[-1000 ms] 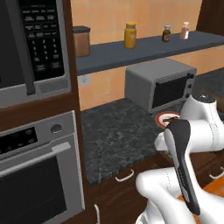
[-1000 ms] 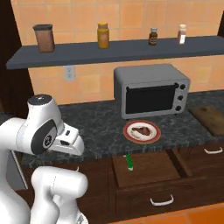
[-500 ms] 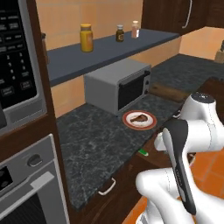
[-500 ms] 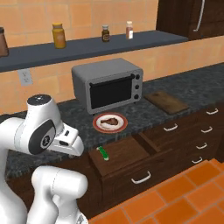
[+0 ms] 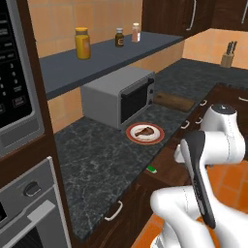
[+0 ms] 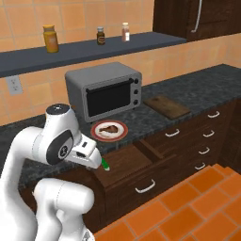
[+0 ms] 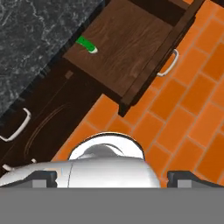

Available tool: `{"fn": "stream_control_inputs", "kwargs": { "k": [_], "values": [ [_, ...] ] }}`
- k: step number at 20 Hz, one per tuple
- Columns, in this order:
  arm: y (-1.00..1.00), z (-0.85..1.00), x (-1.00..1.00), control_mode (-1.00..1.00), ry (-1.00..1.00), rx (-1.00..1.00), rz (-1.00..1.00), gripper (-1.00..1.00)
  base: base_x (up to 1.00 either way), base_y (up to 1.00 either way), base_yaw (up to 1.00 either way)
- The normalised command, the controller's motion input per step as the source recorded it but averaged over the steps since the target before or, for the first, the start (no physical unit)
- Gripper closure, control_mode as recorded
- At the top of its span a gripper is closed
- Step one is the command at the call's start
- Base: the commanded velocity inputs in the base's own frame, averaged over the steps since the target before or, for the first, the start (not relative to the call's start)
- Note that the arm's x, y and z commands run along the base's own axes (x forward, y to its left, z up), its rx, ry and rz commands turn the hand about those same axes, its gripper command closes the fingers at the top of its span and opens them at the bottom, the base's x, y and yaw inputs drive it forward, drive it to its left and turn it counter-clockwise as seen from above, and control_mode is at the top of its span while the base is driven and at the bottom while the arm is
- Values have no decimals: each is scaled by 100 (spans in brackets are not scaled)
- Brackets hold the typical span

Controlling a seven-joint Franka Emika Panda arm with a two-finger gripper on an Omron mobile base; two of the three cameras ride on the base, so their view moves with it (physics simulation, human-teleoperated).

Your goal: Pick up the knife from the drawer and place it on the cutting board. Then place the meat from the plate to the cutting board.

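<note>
**Base swung right; drawer open, knife not yet taken**

Both base views have shifted as a whole since the earlier frames: the camera moved, so the toaster oven point(image 6: 104, 92) and plate point(image 6: 109, 130) now sit left of centre in the right base view, with the cutting board point(image 6: 166, 106) at centre right. The things themselves kept their places on the counter point(image 5: 101, 160).

Gripper point(image 7: 113, 178): fingertips point(image 7: 43, 178) stand far apart at the bottom corners of the hand view, nothing between them. Released.

Knife point(image 7: 87, 45): green handle shows in the upper left of the hand view, lying inside the drawer point(image 7: 127, 52) near its back edge; blade hidden under the counter lip. Drawer pulled out.

Meat point(image 5: 144, 131) lies on the plate, centre of the left base view, in front of the toaster oven. Cutting board bare.
</note>
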Motion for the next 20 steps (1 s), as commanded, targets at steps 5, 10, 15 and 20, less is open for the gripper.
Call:
{"fn": "stream_control_inputs", "kwargs": {
  "k": [5, 10, 15, 20],
  "values": [
    [-61, -52, 74, -100, 9, 0, -10, -100, 0, 0, 0],
    [-70, -46, 55, -100, 3, 0, -7, -100, 0, 0, 0],
    [-46, -58, 55, -100, 0, 0, -7, -100, 0, 0, 0],
    [-5, -65, 60, -100, 1, 0, -11, -100, 0, 0, 0]
  ]
}}
